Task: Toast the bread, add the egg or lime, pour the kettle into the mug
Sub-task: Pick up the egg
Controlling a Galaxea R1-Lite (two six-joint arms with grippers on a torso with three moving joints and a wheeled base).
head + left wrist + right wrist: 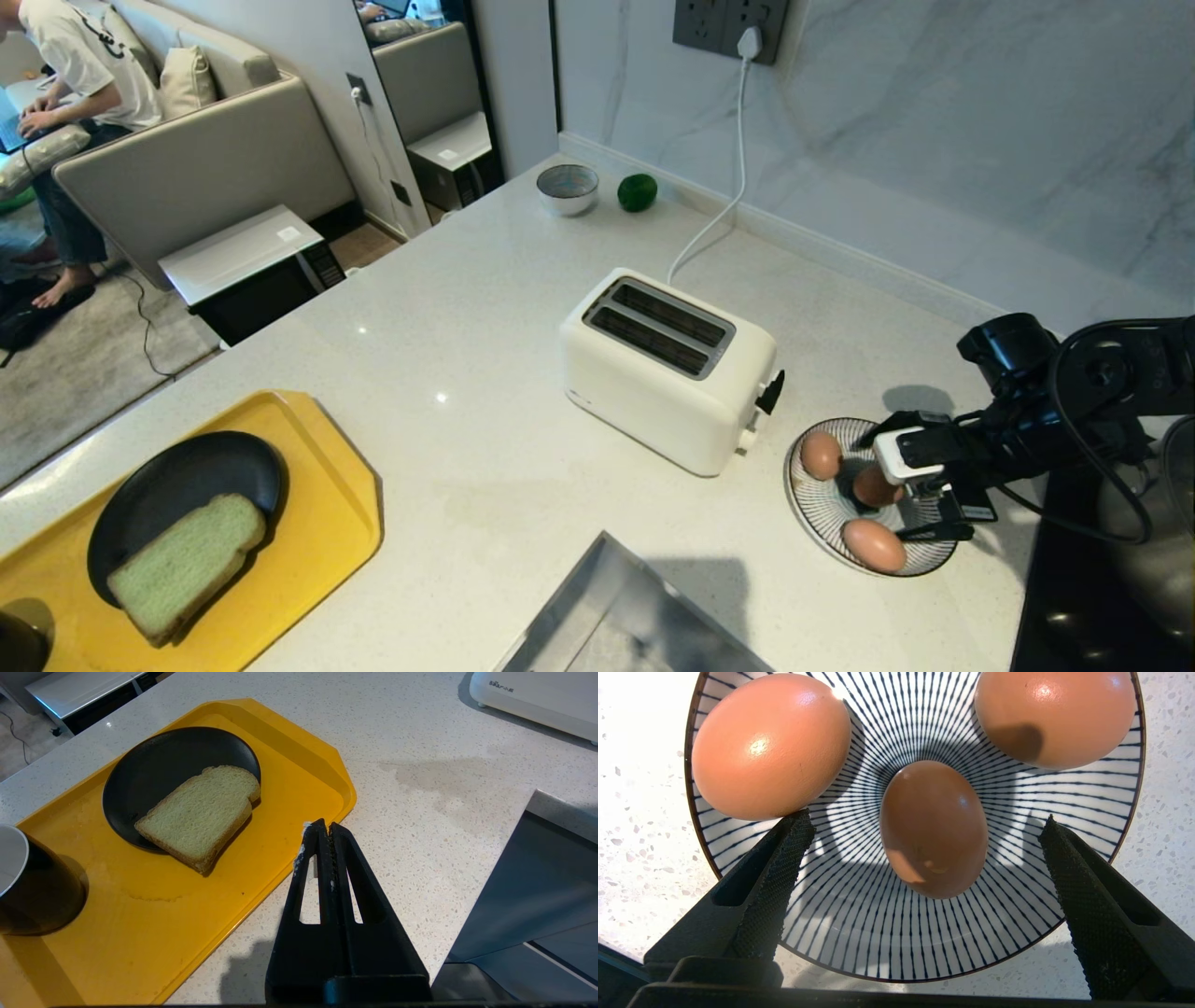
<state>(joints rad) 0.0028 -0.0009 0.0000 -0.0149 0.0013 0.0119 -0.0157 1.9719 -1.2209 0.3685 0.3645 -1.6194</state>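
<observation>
The pale green bread (187, 565) (201, 812) lies on a black plate (177, 485) on a yellow tray (327, 485). The mug (18, 882) stands at the tray's corner. A white toaster (667, 369) sits mid-counter with both slots empty. The lime (637, 191) rests at the back by the wall. Three brown eggs sit in a striped bowl (812, 509) (859, 933). My right gripper (882, 485) (924, 820) hangs open just above the bowl, with its fingers on either side of the middle egg (934, 828) and not touching it. My left gripper (324, 826) is shut and empty beside the tray's edge. The kettle is partly in view.
A small grey bowl (567, 187) stands next to the lime. The toaster's white cord (719, 219) runs up to a wall socket. A steel sink (625, 616) (537, 891) opens at the counter's front. The rounded grey kettle (1158, 551) sits on a black hob. A person sits far left.
</observation>
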